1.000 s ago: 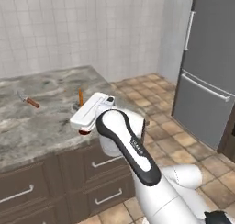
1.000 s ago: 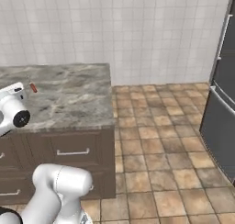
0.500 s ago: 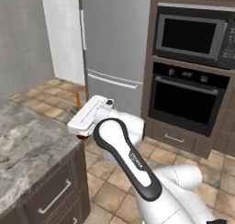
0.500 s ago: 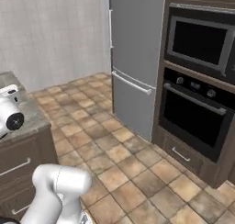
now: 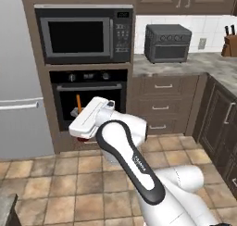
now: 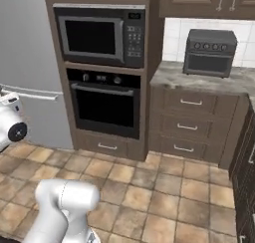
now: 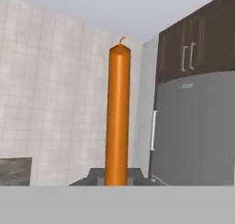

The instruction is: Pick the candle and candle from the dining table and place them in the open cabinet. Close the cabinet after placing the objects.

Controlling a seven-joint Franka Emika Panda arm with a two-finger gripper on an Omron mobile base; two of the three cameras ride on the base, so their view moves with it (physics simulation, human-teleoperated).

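A thin orange taper candle stands upright in my gripper, which is shut on its lower end, out in front of the oven. In the hand view the candle rises straight up from between my gripper tips, against a tiled wall and the fridge. A grey corner of the dining table shows at the bottom left. The other candle is out of view. Dark brown cabinet doors with vertical bar handles stand at the right; I cannot tell whether any is open.
Ahead are a built-in microwave over a black oven, and a grey fridge on the left. A drawer stack carries a counter with a toaster oven. Tiled floor lies in between.
The whole picture has swung from the dining table past the fridge to the oven wall, so the base has turned. The orange candle stays gripped throughout.
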